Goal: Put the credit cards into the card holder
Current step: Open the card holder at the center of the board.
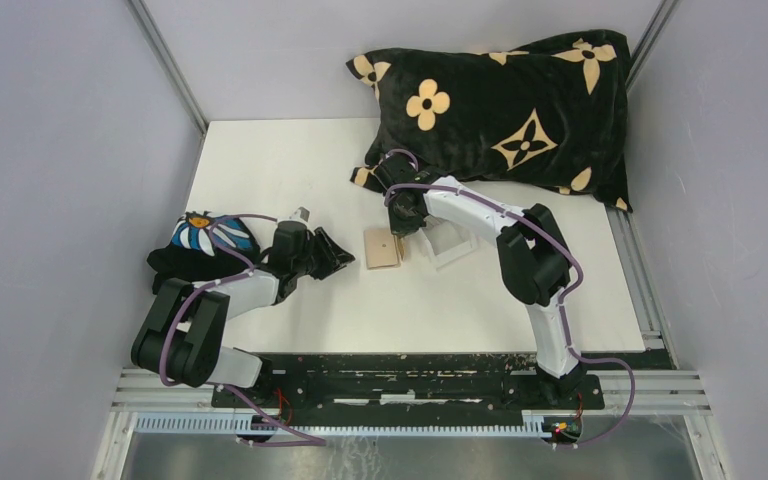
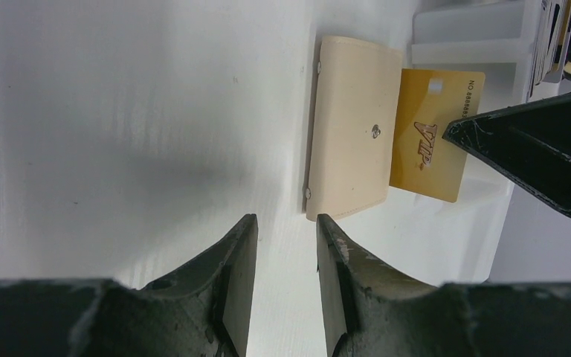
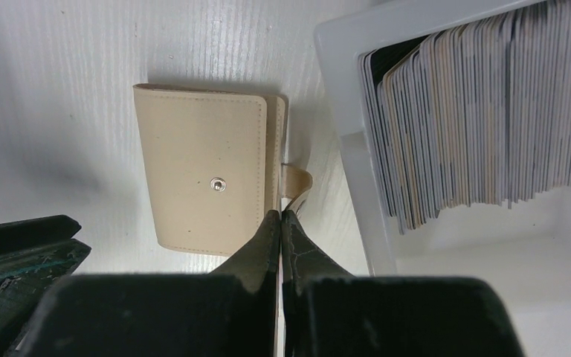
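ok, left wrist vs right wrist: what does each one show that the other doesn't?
Left wrist only: the face of the gold VIP card at the holder's far edge, with the right gripper tip on it, apparently pinching it; left gripper open and empty.
Right wrist only: the holder's snap tab and the full packed row of cards.
Both: tan card holder, clear box, white table.

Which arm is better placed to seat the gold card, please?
Right: the right gripper, shut, is at the gold card protruding from the card holder; the left gripper, open, sits back.
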